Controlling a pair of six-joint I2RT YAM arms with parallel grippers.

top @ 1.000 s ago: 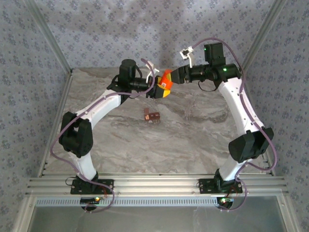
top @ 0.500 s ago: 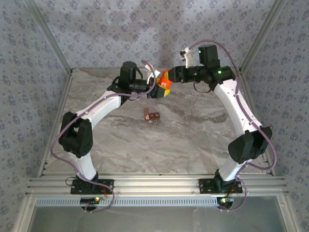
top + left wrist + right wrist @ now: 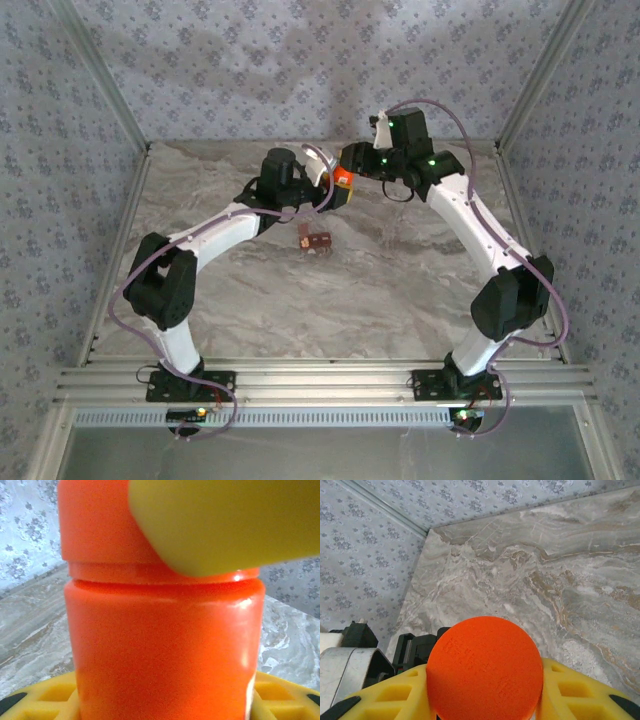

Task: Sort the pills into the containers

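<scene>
Nearest, well short of the orange bottle (image 3: 160, 645) and a little to its left in the overhead view, the containers (image 3: 315, 241) are lying on the marble table (image 3: 400, 290), a dark reddish strip with nothing touching it. Beyond the strip, the left gripper (image 3: 330, 188) is holding the bottle's body off the table, its yellow pads pressing on either side of the lower wall. Farther on, at the bottle's top, the right gripper (image 3: 352, 163) is sitting closed round the cap (image 3: 485, 667), with one pad (image 3: 225, 525) lying against the cap's side. No pills are showing; they are probably sitting inside the bottle. The step in hand looks like unscrewing the cap. To do it well, the left should be gripping the body firmly while the right is turning squarely about the bottle's axis. It should be lifting only once the thread is letting go, so nothing spills before the bottle is over the strip.
</scene>
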